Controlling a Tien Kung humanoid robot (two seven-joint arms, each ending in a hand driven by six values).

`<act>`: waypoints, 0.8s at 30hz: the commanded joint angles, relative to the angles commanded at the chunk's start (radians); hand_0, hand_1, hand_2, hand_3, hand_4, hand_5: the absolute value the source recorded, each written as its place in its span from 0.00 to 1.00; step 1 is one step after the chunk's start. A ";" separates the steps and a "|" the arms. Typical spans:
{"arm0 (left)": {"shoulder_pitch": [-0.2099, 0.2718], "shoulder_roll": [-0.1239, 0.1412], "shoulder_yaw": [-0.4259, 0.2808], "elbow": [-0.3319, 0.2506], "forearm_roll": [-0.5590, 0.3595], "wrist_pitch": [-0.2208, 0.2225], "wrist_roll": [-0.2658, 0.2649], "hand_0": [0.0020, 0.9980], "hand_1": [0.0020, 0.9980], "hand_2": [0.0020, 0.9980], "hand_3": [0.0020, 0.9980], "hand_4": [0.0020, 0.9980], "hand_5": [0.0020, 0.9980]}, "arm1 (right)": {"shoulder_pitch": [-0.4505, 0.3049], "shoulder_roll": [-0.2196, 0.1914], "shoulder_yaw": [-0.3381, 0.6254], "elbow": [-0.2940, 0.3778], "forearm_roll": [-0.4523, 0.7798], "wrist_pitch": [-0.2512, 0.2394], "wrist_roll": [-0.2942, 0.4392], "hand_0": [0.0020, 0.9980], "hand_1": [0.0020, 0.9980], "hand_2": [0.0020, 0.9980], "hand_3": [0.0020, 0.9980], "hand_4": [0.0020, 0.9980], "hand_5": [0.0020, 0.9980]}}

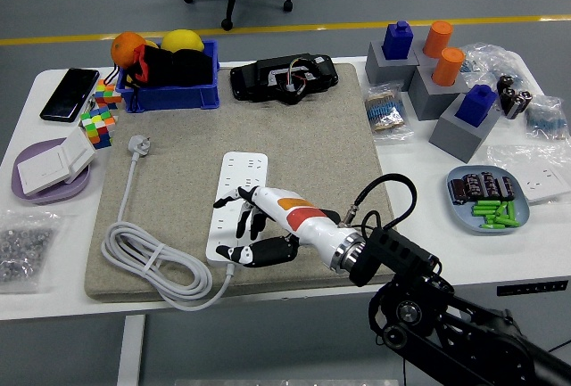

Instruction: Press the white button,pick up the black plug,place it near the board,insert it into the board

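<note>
Right hand (254, 225) over the white power strip (239, 192)
Fingers (234, 201) spread flat, holding nothing, seemingly to press its button. No black plug is visible; a white plug (137, 144) lies apart on the mat (187, 150).

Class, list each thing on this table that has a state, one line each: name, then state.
right hand: fingers spread, hovering over the power strip, holding nothing
power strip: flat on the mat, no plug seen in its visible sockets
white plug: unplugged, lying on the mat
white cable: loosely coiled at the mat's near left corner
blue bin: filled
phone: screen dark
</note>
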 joint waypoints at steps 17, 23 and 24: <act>-0.004 0.001 -0.003 0.000 0.010 -0.002 -0.001 0.65 0.64 0.63 0.68 0.52 0.10 | 0.037 0.011 -0.068 -0.096 -0.031 0.066 -0.084 0.00 0.03 0.17 0.64 0.60 0.18; -0.003 0.001 -0.003 0.000 0.004 -0.001 0.000 0.65 0.64 0.63 0.68 0.52 0.10 | 0.045 0.018 -0.079 -0.103 -0.027 0.059 -0.073 0.00 0.04 0.17 0.64 0.60 0.18; -0.003 0.001 -0.004 0.000 0.005 -0.001 0.000 0.65 0.64 0.63 0.67 0.52 0.11 | 0.046 0.019 -0.081 -0.105 -0.027 0.059 -0.072 0.00 0.03 0.17 0.64 0.60 0.19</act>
